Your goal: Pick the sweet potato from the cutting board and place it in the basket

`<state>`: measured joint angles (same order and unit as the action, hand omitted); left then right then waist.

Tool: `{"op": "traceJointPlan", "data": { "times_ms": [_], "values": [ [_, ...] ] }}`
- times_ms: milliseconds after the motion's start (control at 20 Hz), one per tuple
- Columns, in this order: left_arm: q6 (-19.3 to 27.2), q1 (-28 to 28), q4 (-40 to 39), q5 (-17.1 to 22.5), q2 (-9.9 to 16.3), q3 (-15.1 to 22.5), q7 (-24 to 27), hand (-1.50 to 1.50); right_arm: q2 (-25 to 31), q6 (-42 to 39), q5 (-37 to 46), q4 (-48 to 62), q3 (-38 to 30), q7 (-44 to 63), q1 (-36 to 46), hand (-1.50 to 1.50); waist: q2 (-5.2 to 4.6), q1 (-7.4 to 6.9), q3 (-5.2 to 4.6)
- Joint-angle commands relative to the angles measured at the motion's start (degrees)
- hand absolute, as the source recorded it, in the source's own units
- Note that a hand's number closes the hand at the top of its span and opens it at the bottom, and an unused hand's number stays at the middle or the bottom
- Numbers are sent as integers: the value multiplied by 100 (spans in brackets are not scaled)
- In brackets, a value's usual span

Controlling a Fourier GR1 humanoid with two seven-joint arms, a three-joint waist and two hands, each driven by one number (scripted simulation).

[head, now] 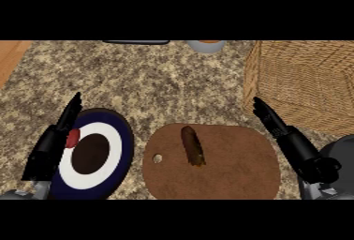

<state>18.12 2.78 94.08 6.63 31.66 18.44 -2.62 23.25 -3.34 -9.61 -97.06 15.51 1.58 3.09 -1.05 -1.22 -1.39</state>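
A long brown sweet potato (192, 145) lies on the brown wooden cutting board (235, 173) at the lower middle of the counter. The woven wicker basket (304, 82) stands at the right, behind the board. My right hand (273, 119) is to the right of the board, just in front of the basket's near wall, fingers straight and pointing up, holding nothing. My left hand (59, 133) is at the left, over the edge of a plate, fingers straight, also holding nothing.
A round plate (114, 154) with dark blue, white and brown rings lies left of the board, with a small red thing (72, 138) on it. A grey cup (206, 46) and a dark flat object (137, 42) sit at the far edge. The counter is speckled stone.
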Motion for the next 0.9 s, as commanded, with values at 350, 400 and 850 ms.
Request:
{"op": "traceJointPlan", "data": {
  "times_ms": [350, 400, 850],
  "values": [
    [-395, 528, -460, 858, -443, -256, -582, 0, 83, -1974, 1065, 346, 1814, -66, 3074, 150, -54, -686, 91],
    [-437, 608, -509, 903, -467, -244, -667, 0, -49, -2004, 1442, 359, 2201, -188, 3237, -150, -53, -676, 98],
    [-650, 831, -1248, 1283, -429, -853, -740, 0, -2285, 32, 3286, 1764, 4186, 674, 3742, -150, 84, -125, 128]
  ]
}}
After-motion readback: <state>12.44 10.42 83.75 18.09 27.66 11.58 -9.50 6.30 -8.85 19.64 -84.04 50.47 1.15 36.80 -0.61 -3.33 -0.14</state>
